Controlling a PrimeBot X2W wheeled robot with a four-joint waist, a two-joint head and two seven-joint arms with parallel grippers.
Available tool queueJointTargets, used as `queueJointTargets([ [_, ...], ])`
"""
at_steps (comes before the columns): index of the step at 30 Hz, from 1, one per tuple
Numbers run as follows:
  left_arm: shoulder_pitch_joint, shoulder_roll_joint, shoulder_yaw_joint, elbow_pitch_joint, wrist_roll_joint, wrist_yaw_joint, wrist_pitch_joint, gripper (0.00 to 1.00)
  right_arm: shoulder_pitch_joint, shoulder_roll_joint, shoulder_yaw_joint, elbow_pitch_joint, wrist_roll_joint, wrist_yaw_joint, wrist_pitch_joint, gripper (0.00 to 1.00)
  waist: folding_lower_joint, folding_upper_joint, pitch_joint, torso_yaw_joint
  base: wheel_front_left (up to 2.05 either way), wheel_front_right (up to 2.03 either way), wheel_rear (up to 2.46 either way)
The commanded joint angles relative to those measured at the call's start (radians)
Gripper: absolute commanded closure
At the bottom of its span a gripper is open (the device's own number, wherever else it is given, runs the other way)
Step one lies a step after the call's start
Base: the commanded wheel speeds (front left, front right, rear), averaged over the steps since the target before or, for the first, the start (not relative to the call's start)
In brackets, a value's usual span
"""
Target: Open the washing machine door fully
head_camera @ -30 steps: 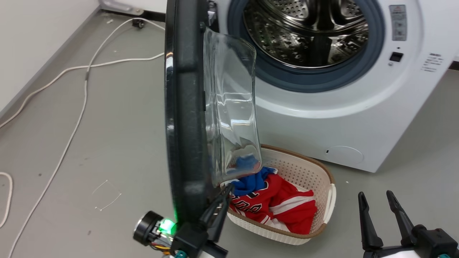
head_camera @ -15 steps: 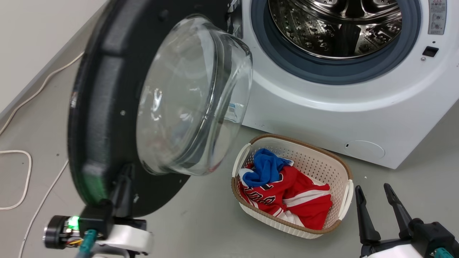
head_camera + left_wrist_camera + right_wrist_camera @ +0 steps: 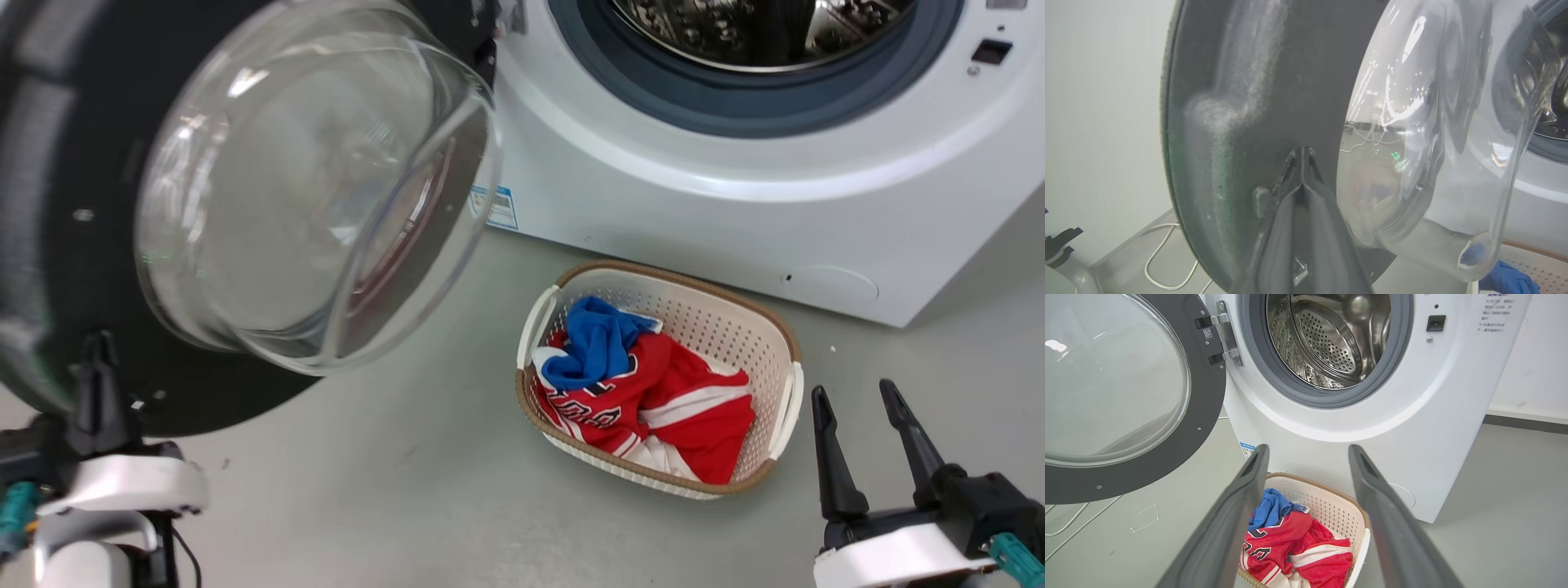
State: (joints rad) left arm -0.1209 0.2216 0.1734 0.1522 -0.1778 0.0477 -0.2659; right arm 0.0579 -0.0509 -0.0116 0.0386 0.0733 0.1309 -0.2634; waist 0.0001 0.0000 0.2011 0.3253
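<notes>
1. The washing machine door (image 3: 294,180) hangs out wide to the left of the washing machine (image 3: 735,212). Its see-through bowl faces us, and the steel drum (image 3: 1331,339) is in plain sight.
2. The job looks almost done. I think the step now is to push the door the last bit, till it stops.
3. To do it well, push slow and soft. Go round in a curve, the way the hinge (image 3: 1224,330) lets the door swing, not in a straight line.
4. Push on the black ring, not the glass bowl, so the tips do not slip. Stop when the door will not go more. A harder push could hurt the hinge.
5. The left gripper (image 3: 100,347) is low at the left and points up at the bottom of the door. Its 2 fingers are pressed tight together with nothing between them. In the left wrist view the tips seem to rest on the door's black inside face, just beside the bowl.
6. The right gripper (image 3: 853,390) hangs low at the right, near the laundry basket (image 3: 653,269), well apart from the door. Its 2 fingers are spread wide and hold nothing.
</notes>
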Motion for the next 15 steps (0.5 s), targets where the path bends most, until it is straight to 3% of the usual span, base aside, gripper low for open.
queueJointTargets([
  [1, -0.029, 0.004, 0.035, 0.009, -0.008, -0.004, 0.002, 1.00, -0.022, 0.002, -0.001, -0.003, -0.009, 0.000, -0.002, 0.00, -0.0001, 0.0000, 0.022, -0.014, 0.00, 0.00, 0.00],
  [15, -0.189, 0.046, 0.223, 0.166, 0.010, -0.077, 0.003, 1.00, -0.066, 0.002, -0.004, -0.001, -0.043, 0.000, -0.002, 0.00, -0.0001, 0.0000, 0.090, -0.049, 0.00, 0.00, 0.00],
])
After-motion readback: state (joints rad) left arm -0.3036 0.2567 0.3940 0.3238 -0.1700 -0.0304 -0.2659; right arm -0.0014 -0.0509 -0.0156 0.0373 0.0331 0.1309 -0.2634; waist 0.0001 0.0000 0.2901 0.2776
